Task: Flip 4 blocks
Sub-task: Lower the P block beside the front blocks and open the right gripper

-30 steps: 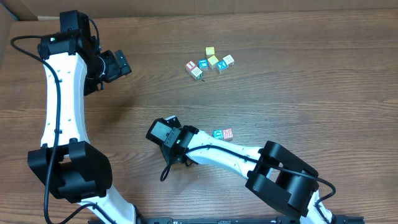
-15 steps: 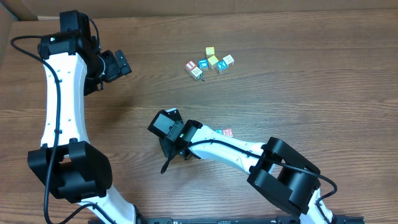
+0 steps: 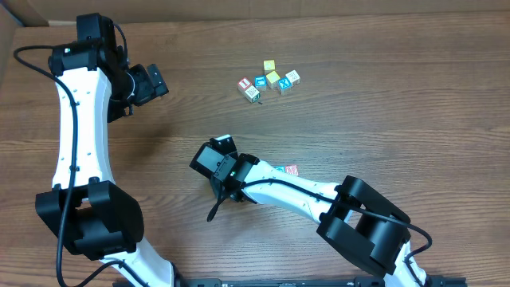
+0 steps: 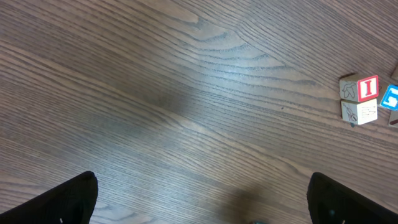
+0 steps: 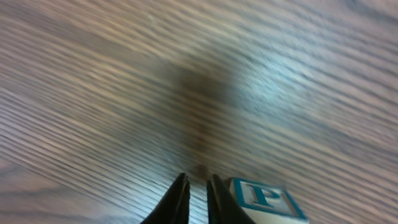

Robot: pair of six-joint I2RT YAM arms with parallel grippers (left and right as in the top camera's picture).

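Note:
A cream-faced block with a teal "P" (image 5: pixel 264 198) lies on the table just right of my right gripper (image 5: pixel 196 180). Its fingers stand a narrow gap apart, with nothing between them. From overhead this block (image 3: pixel 226 143) shows as a sliver beside the right forearm. A red-faced block (image 3: pixel 292 170) lies beside the right forearm. Further blocks cluster at the back: a red-and-cream one (image 3: pixel 245 83), a cream one (image 3: pixel 253 93) and a blue one (image 3: pixel 260 82). My left gripper (image 3: pixel 153 82) hangs wide open over bare wood, its fingers (image 4: pixel 74 199) at the frame's bottom corners.
Two yellow cubes (image 3: pixel 269 66) (image 3: pixel 273 77), a blue "X" cube (image 3: pixel 284 86) and a cream cube (image 3: pixel 292 76) sit in the same back cluster. The left wrist view catches a red "I" cube (image 4: pixel 367 87) and a cream one (image 4: pixel 359 111) at its right edge.
The right wrist has shifted up and toward the back, and its fingers have parted slightly. The left arm has not moved.

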